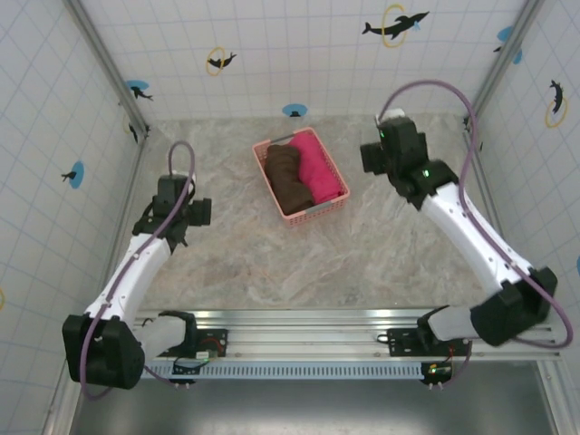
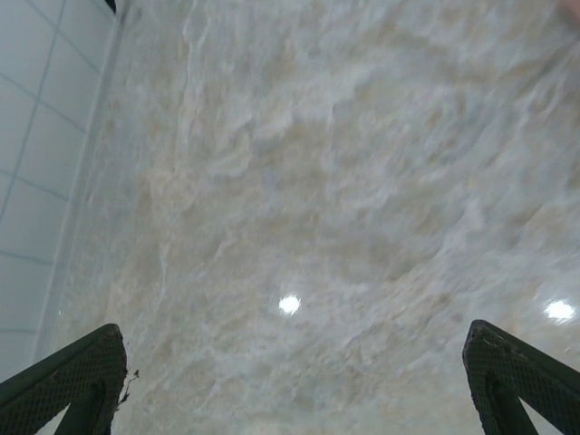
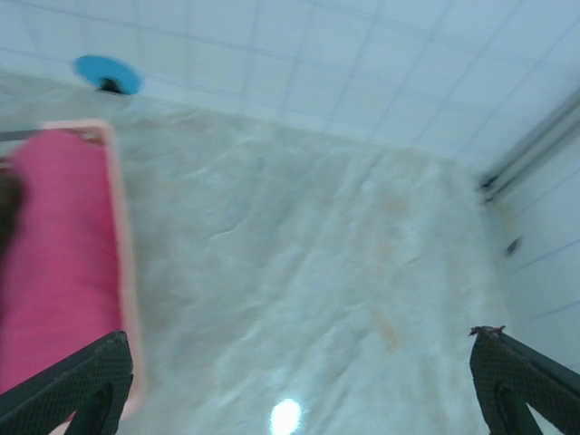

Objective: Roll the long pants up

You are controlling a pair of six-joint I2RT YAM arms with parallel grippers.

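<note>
The dark brown long pants (image 1: pixel 285 174) lie bunched in a pink basket (image 1: pixel 313 214) at the back middle of the table, next to a bright pink cloth (image 1: pixel 317 169). My left gripper (image 1: pixel 178 237) hovers over bare table well left of the basket; its fingers (image 2: pixel 63 381) stand wide apart with nothing between them, so it is open. My right gripper (image 1: pixel 373 156) is just right of the basket and open too, one finger (image 3: pixel 521 376) at each lower corner of its wrist view. That view catches the pink cloth (image 3: pixel 54 254) and the basket's rim (image 3: pixel 122 272) at the left edge.
Tiled walls with dolphin stickers (image 1: pixel 391 25) close in the marble table (image 1: pixel 245 263) on three sides. A metal rail (image 1: pixel 308 322) runs along the near edge by the arm bases. Bare tabletop lies in front of the basket.
</note>
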